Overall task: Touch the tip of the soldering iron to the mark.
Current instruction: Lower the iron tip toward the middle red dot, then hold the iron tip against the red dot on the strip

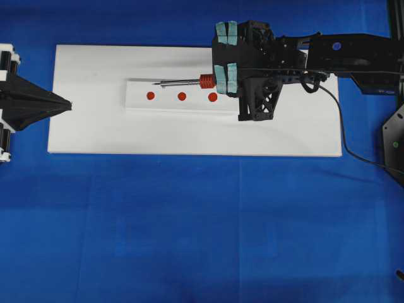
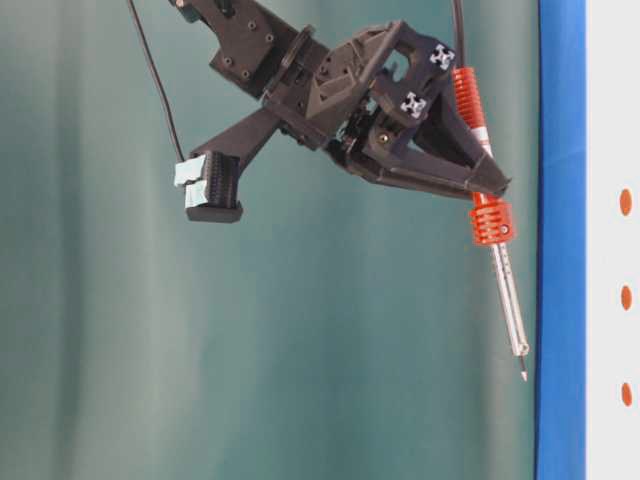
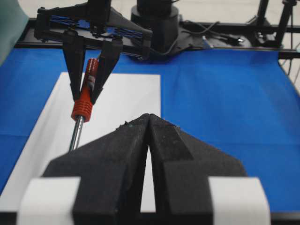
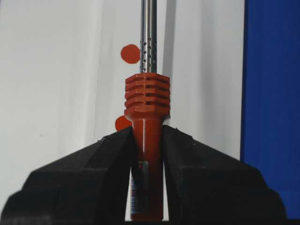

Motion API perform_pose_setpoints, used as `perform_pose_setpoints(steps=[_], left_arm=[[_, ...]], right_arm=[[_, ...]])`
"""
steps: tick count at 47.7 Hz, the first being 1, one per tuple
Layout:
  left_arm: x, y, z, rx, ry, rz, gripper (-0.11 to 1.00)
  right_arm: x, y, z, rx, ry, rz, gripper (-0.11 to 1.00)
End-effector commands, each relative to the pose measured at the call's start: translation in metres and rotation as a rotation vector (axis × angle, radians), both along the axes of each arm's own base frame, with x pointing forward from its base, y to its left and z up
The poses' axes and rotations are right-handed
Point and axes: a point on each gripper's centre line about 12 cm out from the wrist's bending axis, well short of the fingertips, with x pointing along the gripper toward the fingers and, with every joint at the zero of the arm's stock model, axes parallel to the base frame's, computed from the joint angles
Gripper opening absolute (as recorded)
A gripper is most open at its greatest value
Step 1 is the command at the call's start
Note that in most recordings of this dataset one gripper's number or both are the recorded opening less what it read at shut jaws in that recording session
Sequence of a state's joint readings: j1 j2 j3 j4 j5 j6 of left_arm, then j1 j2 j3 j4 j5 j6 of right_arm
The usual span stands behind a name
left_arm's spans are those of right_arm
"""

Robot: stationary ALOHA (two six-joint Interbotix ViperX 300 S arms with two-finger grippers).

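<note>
My right gripper (image 1: 219,81) is shut on the red-orange handle of the soldering iron (image 1: 189,81), just behind its ribbed collar (image 4: 146,98). The silver shaft points left and its tip (image 1: 154,83) hangs over a raised white strip (image 1: 170,106). Three red marks (image 1: 150,96) (image 1: 182,96) (image 1: 213,97) lie in a row on that strip. The tip (image 2: 523,376) stays clear of the surface in the table-level view. Two marks (image 4: 130,54) (image 4: 123,123) show beside the shaft in the right wrist view; the tip is out of that frame. My left gripper (image 1: 66,105) (image 3: 149,117) is shut and empty at the board's left edge.
The white board (image 1: 88,126) lies on a blue cloth (image 1: 202,227). The iron's black cord (image 1: 344,126) trails right from the right arm. Black frame parts (image 1: 394,139) stand at the right edge.
</note>
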State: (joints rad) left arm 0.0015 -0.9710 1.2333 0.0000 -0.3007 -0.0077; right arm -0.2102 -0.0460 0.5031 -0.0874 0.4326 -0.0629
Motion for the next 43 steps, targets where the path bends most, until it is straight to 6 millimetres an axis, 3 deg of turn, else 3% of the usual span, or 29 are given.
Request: perform_pose_setpoints(steps=[1,31,43], left_arm=[[0.002,0.000,0.004,-0.002,-0.014,0.001,0.00],[0.002,0.000,0.003,-0.002,-0.008,0.001,0.00],[0.002,0.000,0.003,-0.002,-0.009,0.001,0.00]], right_arm=[[0.006,-0.002,0.016,-0.005,-0.046,-0.005,0.06],[0.022,-0.002,-0.032,0.021,0.063,0.000,0.06],[0.029,-0.004,-0.036,0.021,0.063,0.000,0.06]])
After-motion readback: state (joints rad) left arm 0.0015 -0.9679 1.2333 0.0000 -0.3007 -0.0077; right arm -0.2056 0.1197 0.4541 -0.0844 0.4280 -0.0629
